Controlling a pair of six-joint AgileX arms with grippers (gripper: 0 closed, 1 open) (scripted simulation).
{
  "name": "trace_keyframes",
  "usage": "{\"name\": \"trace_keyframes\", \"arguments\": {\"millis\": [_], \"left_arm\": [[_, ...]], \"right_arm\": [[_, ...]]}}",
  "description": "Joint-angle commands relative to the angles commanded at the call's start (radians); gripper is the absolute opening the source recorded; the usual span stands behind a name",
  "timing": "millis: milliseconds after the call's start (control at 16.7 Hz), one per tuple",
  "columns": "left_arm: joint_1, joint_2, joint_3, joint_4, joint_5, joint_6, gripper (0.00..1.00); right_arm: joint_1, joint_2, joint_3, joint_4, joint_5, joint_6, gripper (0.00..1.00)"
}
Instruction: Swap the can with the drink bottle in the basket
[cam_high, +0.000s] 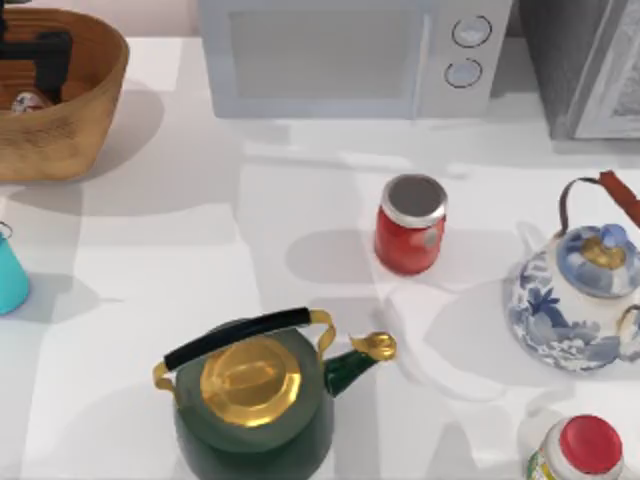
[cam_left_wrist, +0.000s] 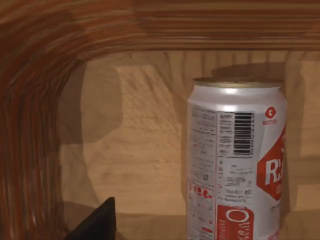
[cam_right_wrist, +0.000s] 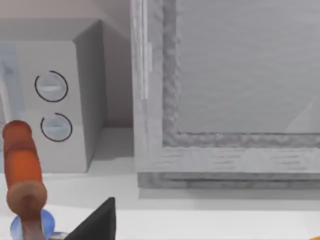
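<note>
Basket (cam_high: 70, 120): round woven wicker, at the table's far left corner, partly cut by the top view's left edge. Its inside wall (cam_left_wrist: 60, 100) fills much of the left wrist view.

Drink bottle (cam_high: 28, 100): small, white with red print, lying on its side on the basket floor. In the left wrist view it (cam_left_wrist: 235, 160) lies on its side with its pale gold top toward the wall.

Left arm: dark, reaching down into the basket just beside the drink bottle. A dark fingertip (cam_left_wrist: 97, 225) shows near the bottle without touching it; whether the fingers are wide or narrow cannot be told.

Can (cam_high: 410, 224): red, silver-grey top, upright on the table right of centre, well apart from the basket.

Right arm: near the table's far right corner; a dark fingertip (cam_right_wrist: 97, 225) shows, finger spread cannot be told.

Other items: green kettle (cam_high: 255, 395) with gold lid at the near edge; blue-and-white teapot (cam_high: 575, 295) at the right edge; red-capped bottle (cam_high: 585, 450) at the near right corner; white microwave (cam_high: 350, 55) along the far edge; teal cup (cam_high: 10, 275) at the left edge.
</note>
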Motion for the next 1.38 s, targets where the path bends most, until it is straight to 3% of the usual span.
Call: {"name": "trace_keyframes", "arguments": {"millis": [540, 900, 1200, 1380], "left_arm": [[-0.003, 0.024, 0.024, -0.015, 0.000, 0.006, 1.00], [-0.005, 0.078, -0.077, 0.145, 0.000, 0.001, 1.00], [-0.006, 0.084, -0.089, 0.160, 0.000, 0.000, 1.00], [-0.006, 0.084, -0.089, 0.160, 0.000, 0.000, 0.77]], "right_arm": [[0.000, 0.000, 0.000, 0.000, 0.000, 0.000, 1.00], [0.000, 0.000, 0.000, 0.000, 0.000, 0.000, 1.00], [0.000, 0.000, 0.000, 0.000, 0.000, 0.000, 1.00], [0.000, 0.000, 0.000, 0.000, 0.000, 0.000, 1.00]]}}
